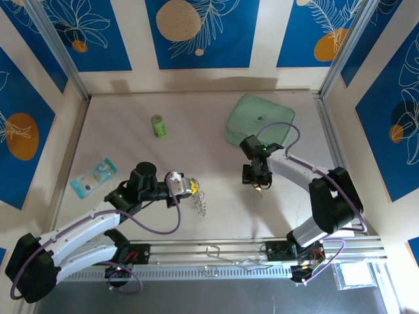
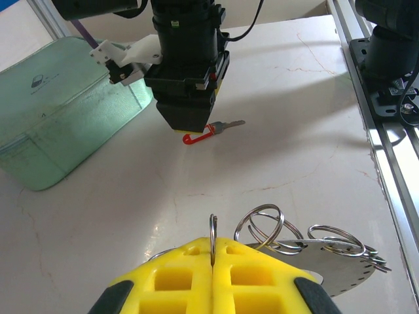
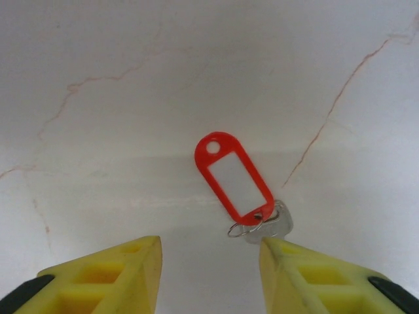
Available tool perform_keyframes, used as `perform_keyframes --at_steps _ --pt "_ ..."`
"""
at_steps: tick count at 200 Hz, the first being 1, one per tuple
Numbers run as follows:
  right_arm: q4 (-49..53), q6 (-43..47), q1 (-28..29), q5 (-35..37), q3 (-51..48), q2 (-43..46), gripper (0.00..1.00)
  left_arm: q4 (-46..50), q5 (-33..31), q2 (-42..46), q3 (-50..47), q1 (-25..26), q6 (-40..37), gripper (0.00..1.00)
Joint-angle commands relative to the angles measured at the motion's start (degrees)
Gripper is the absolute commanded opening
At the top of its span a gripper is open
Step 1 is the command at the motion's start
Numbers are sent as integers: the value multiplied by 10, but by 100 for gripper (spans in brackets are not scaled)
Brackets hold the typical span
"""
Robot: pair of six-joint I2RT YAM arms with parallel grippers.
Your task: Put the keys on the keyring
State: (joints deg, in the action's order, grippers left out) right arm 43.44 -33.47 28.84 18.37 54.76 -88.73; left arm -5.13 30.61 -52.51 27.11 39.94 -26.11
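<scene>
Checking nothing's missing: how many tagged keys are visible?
1: the red-tagged key lies on the table below the open right gripper. Another could be hidden among the keyring in the left gripper.

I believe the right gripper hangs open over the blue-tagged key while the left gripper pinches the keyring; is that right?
Not quite: the key carries a red tag, not a blue one, as the right wrist view shows. Otherwise yes: the right gripper hangs open over it, and the left gripper is shut on the keyring.
</scene>
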Motion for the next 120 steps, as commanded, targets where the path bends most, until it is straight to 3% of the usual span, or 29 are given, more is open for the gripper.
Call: perform_keyframes --at_steps 1,120 --pt "30 -4 6 35 12 -11 42 -11 20 14 -3 6 -17 0" --pt "34 -29 22 59 11 -46 36 -9 19 19 -6 6 -16 0"
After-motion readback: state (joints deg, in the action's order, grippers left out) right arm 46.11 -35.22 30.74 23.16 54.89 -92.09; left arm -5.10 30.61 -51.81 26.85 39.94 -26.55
